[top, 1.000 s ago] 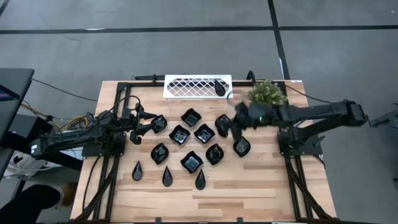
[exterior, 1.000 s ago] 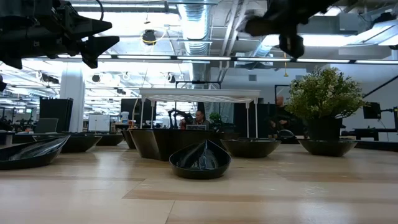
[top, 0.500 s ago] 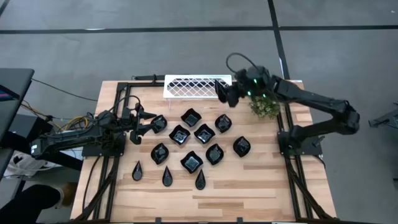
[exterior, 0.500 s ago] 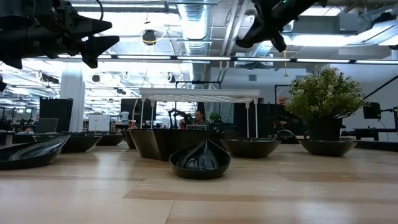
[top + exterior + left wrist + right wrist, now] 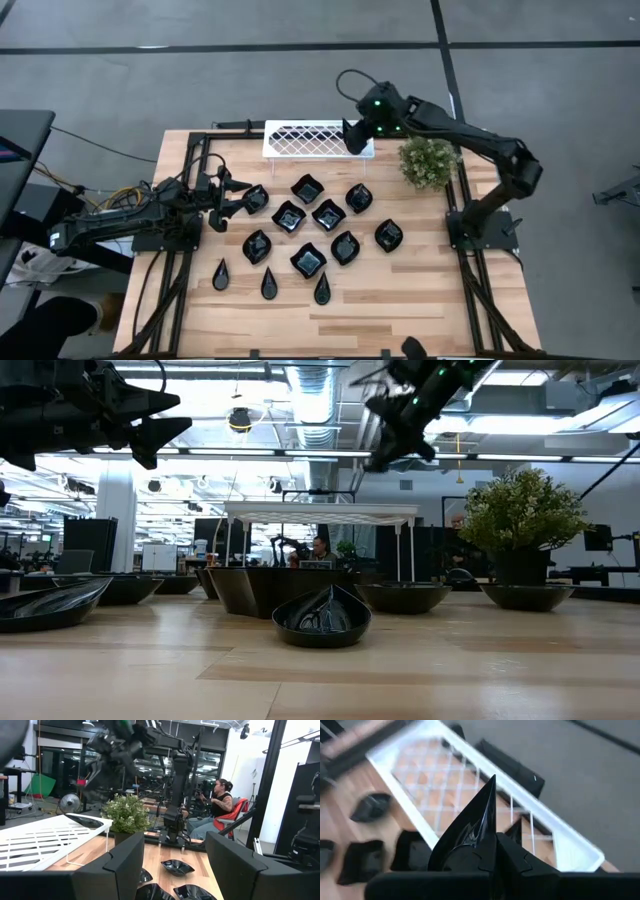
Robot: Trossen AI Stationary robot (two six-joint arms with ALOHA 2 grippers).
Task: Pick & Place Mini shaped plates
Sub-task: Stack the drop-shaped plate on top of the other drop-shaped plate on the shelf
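Several glossy black mini shaped plates [image 5: 328,213] lie flat on the wooden table, with three slim teardrops [image 5: 268,285] nearer the front. My right gripper [image 5: 353,135] hangs over the right end of the white lattice tray [image 5: 300,140], shut on a pointed black plate [image 5: 470,830]. Another black plate [image 5: 520,831] rests on the tray lattice just beyond it. My left gripper [image 5: 225,195] stays open and level at the table's left side, with nothing between its fingers [image 5: 125,865]. My right gripper holds the pointed plate by its broad end [image 5: 476,851], pinched between the two fingers [image 5: 520,859]. The fingers slant down from above. The plate's pointed tip [image 5: 491,782] sticks out ahead of them. The plate is lifted clear above the tray.
A small potted plant [image 5: 428,162] stands right of the tray at the back right. Black frame rails [image 5: 200,150] run along the table's left and right sides. Bare wood lies along the front edge [image 5: 330,330]. A person [image 5: 220,800] sits beyond the table.
My right gripper has swung from above the plates at the middle right toward the table's far edge and slightly up, ending over the tray's right end. It has tipped further downward on the way and stayed shut on the pointed plate.
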